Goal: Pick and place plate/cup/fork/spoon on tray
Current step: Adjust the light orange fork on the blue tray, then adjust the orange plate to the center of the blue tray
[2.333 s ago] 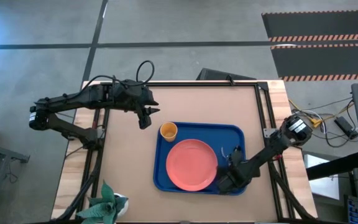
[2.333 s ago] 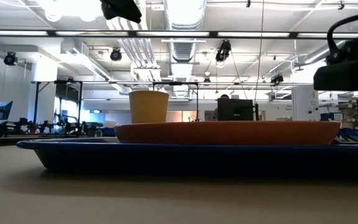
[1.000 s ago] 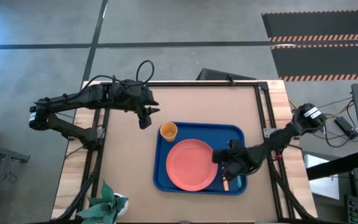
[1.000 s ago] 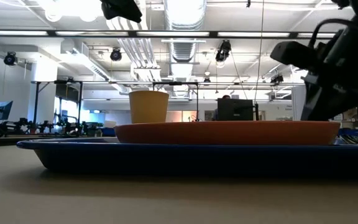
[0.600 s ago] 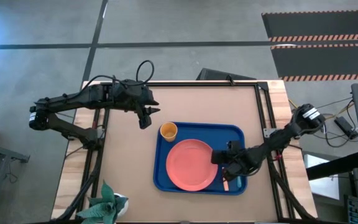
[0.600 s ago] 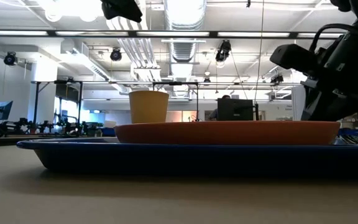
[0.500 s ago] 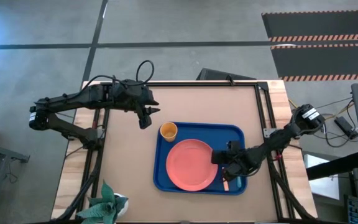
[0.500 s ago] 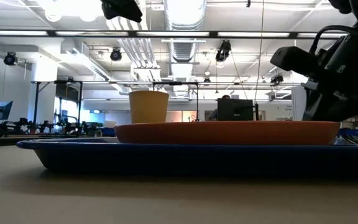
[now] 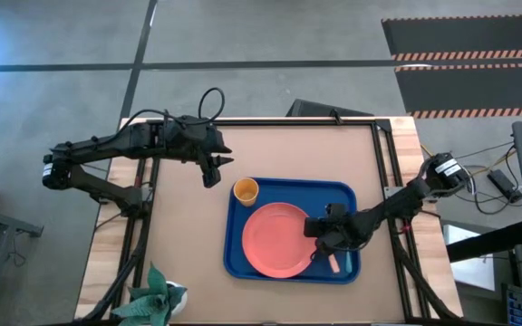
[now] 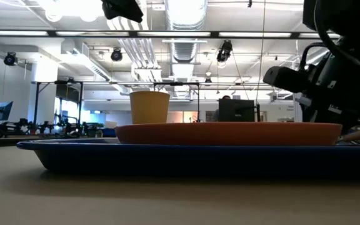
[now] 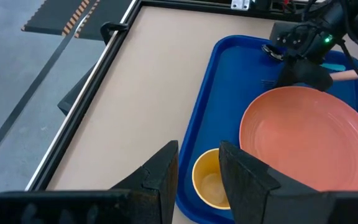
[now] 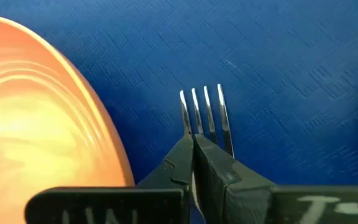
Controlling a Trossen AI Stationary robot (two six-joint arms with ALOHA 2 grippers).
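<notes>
Brown tabletop (image 9: 279, 154) bearing the blue tray (image 9: 240, 255), which carries the plate (image 9: 279, 240) and the cup (image 9: 246, 191). The fork (image 12: 205, 111) is held low over the tray floor just beside the plate; the right gripper (image 12: 194, 149), jaws pressed together, pinches its neck. Left gripper (image 9: 212, 173), jaws slightly spread, hovers beside the tray.

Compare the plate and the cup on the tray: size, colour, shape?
The plate is coral-pink, the cup orange-yellow. The plate is far wider. In the low view the plate lies low and flat while the cup stands taller behind it. Both are round and sit on the blue tray.
</notes>
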